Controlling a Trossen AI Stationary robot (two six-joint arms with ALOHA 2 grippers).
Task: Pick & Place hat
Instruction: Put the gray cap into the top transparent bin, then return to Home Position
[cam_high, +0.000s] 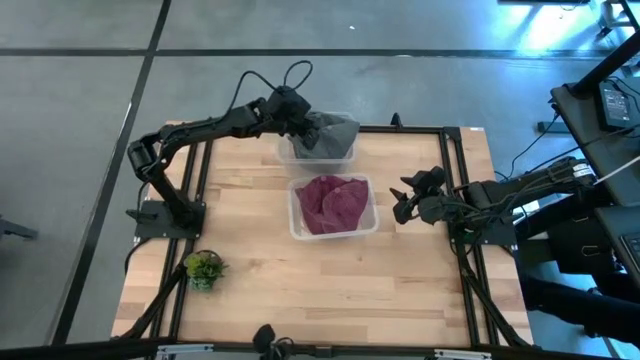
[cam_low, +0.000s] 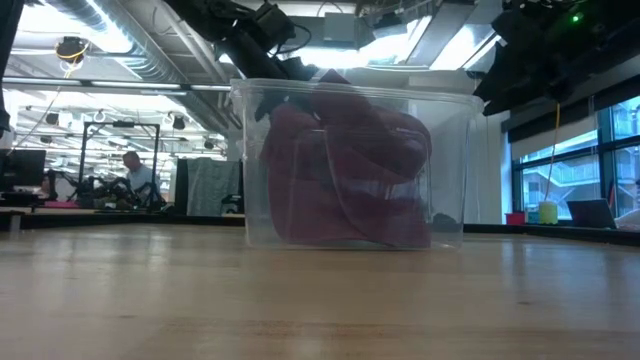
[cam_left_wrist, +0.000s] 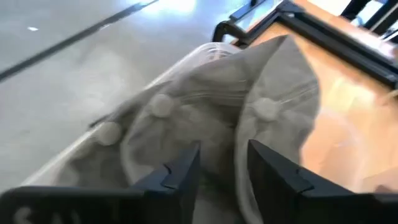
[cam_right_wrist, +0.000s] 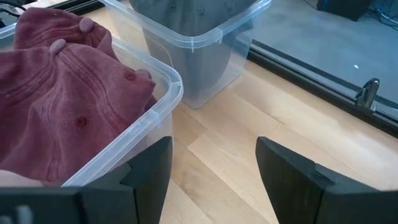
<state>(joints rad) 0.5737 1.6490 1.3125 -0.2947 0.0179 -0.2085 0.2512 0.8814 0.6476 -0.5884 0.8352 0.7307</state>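
While the right gripper (cam_high: 403, 200) waits spread and empty beside the maroon hats' bin (cam_high: 297, 222), the left gripper (cam_high: 305, 135) lets go of a grey hat (cam_high: 335, 132) in the bin beyond (cam_high: 288, 153).

Left gripper (cam_high: 308, 130) on grey hat (cam_high: 330, 133)

Robotics lab: exposed ceiling ducts (cam_low: 150, 45), monitor-laden benches (cam_low: 40, 195).
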